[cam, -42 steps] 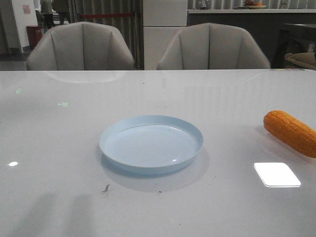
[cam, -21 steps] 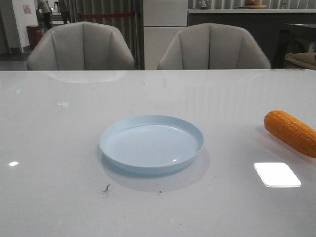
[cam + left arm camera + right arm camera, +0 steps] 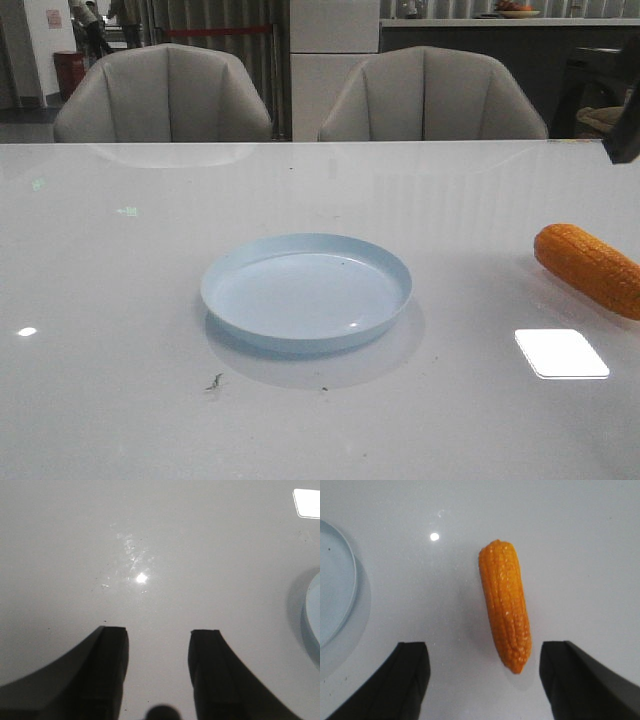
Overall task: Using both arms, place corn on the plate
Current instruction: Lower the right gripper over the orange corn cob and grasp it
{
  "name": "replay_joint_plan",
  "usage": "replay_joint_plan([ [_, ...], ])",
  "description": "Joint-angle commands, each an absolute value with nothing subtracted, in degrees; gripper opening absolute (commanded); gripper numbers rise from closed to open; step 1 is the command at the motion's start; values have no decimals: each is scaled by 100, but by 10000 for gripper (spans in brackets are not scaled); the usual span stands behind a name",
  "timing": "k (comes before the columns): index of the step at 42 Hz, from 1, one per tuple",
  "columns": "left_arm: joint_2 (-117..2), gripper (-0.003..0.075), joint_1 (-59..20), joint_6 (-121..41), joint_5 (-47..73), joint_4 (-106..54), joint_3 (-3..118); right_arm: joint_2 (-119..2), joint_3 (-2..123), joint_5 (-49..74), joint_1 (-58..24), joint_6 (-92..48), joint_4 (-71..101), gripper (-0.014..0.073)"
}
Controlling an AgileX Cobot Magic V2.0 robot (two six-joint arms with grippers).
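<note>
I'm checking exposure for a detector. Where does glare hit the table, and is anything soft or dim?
Front view: a blown-out white rectangle on the table near the corn; the plate casts a soft shadow.
Left wrist view: a small bright spot, the fingers dark and blurred.
Right wrist view: one pinpoint highlight; the corn is sharp.

Each hand, left hand (image 3: 157, 672) and right hand (image 3: 482, 675), has two matte black, flared, square-tipped fingers.

Orange corn (image 3: 505, 605) with kernel rows, pale blue plate (image 3: 306, 292), white table (image 3: 120, 260).
</note>
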State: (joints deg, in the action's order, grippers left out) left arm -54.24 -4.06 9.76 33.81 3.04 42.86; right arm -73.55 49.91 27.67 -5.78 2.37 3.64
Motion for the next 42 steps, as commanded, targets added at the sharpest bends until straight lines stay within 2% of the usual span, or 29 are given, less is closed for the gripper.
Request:
replay_joint_plan([
  [1, -5329, 361, -398, 1029, 2951, 203, 4443, -7628, 5747, 2530, -422, 250, 277, 582],
  [9, -5329, 361, -398, 1029, 2940, 192, 4443, -8648, 6941, 3473, -101, 208, 277, 581],
  [20, -5329, 361, -398, 1029, 2765, 192, 4443, -10070, 8240, 4713, -109, -175, 286, 581],
  [42, -5329, 361, -398, 1029, 2776, 192, 4443, -11068, 8478, 5114, -114, -706, 689, 561],
])
